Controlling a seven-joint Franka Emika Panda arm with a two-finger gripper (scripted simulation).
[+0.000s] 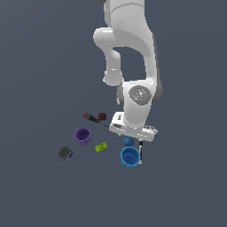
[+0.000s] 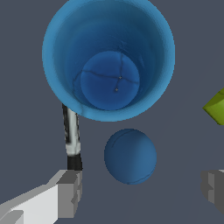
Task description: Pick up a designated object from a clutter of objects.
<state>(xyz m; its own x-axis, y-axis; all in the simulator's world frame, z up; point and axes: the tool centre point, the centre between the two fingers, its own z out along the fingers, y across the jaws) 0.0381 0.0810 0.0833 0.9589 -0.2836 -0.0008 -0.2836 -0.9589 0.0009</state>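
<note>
Our claw (image 2: 140, 188) open, fingers spread wide. Ball (image 2: 130, 155) sits between them, just short of fingertips, cup (image 2: 109, 57) just beyond. We should descend straight, centre on ball, avoid cup rim and marker (image 2: 72, 135), close gently.

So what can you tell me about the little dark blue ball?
The ball is small, round, smooth and plain dark blue, with a faint thin line curving over it. It sits on the grey floor beside the blue cup, which is bigger and brighter; a thin gap shows between them. The open gripper hangs over it, one finger on each side, not touching. The black marker lies nearby, apart from the ball.
</note>
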